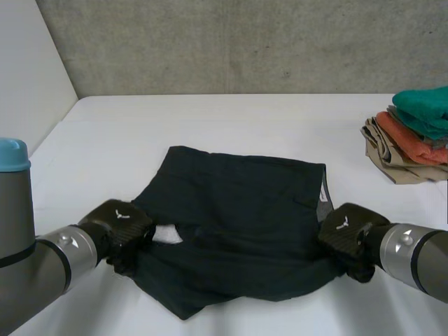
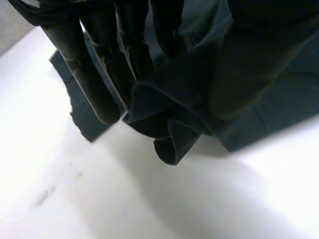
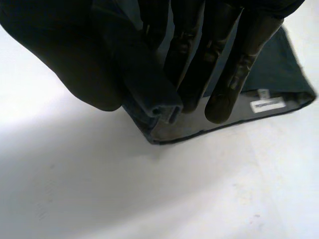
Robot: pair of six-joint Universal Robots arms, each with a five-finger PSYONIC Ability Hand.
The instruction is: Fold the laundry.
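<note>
The dark garment (image 1: 238, 217) lies in the middle of the white surface (image 1: 210, 119), with its long axis running from one hand to the other. The left hand (image 1: 122, 227) pinches a bunched fold at the garment's left end between fingers (image 2: 89, 74) and thumb. The right hand (image 1: 346, 234) clamps the right edge in the same way, near a small label (image 3: 267, 104). Both hands sit toward the near side, so the next fold probably goes away from the robot. A pile of folded clothes (image 1: 413, 136) stays well apart on the right.
</note>
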